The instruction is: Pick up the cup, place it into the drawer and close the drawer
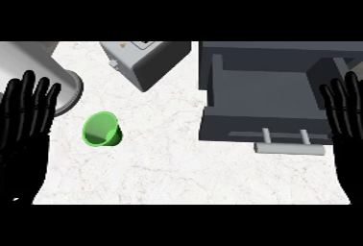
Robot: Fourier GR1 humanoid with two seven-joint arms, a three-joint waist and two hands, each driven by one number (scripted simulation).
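1. Head view, the only one. left robot hand [25,129] sits at the left edge with its fingers straight, spread and pointing up. It holds nothing and is resting.
2. right robot hand [347,127] sits at the right edge in the same pose: fingers apart and straight, nothing in it.
3. cup [101,129]: green, on the counter [177,173], just right of the left robot hand's fingers and not touching them. Its mouth faces up as far as I can tell.
4. drawer [269,93]: pulled open, just left of the right robot hand, with a bare floor inside. drawer handle [291,148] is on the front panel, left of that hand's palm.
5. metal cylinder [64,91] stands just right of the left fingertips, near the cup but apart from it. grey box appliance [145,60] is further right, between the two hands.
6. My read: the step is the pick, and nothing is done yet. The cup is on the left side, so the left robot hand is the sensible grasper.
7. Doing it well:
   - Approach from the side, with the thumb on one wall and the fingers on the other, wrapping below the rim.
   - The cup looks light and tapered, so a fingertip nudge could tip or skid it. Close round it before lifting.
   - Keep clear of the cylinder.
8. After that, lift above the drawer's front wall before crossing over, and release low inside. To close, push the front panel with straight fingers. The right robot hand is nearest.
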